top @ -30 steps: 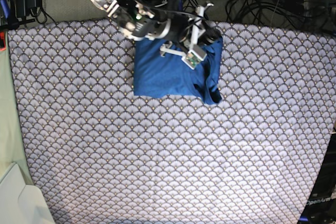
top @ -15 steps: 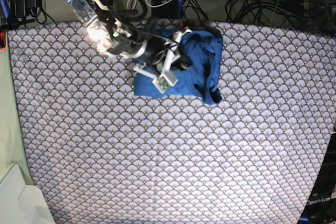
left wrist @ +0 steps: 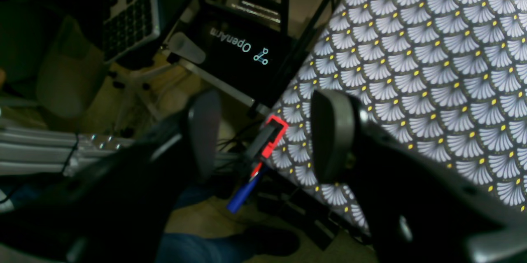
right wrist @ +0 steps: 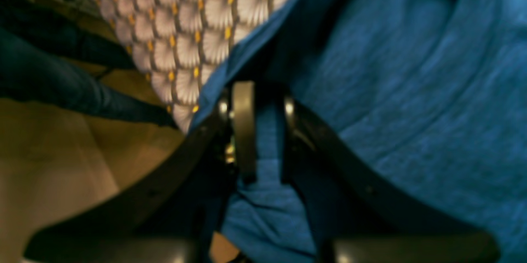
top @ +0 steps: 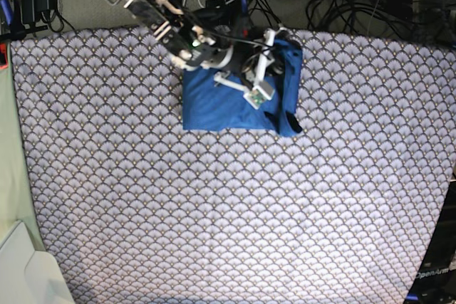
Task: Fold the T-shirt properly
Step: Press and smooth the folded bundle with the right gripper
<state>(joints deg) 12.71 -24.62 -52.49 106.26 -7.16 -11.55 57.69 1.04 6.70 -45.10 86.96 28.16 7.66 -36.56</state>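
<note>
The plain medium-blue, long-sleeved soft knit T-shirt (top: 228, 101) lies bunched into a rough rectangle near the far edge of the grey scallop-patterned cloth with small yellow dots (top: 235, 204) that covers the table, about midway along that edge. Its side towards the base view's right is thicker and rumpled, with a loose dark-edged flap hanging off the near corner. The right gripper (right wrist: 263, 131) is over the far part of the T-shirt, reaching in from the cloth's far-left corner as the base view shows it; in the right wrist view its two dark fingers (right wrist: 243, 127) are drawn close together with a narrow gap between them and the blue fabric beyond, so it is not clamped on the T-shirt. The left gripper (left wrist: 263, 135) is well away from the T-shirt, off the edge of the scalloped cloth; its two black padded fingers (left wrist: 331, 131) stand clearly apart with nothing between them, above a red-and-black clamp with a blue handle (left wrist: 263, 143) fixed at the cloth's edge.
</note>
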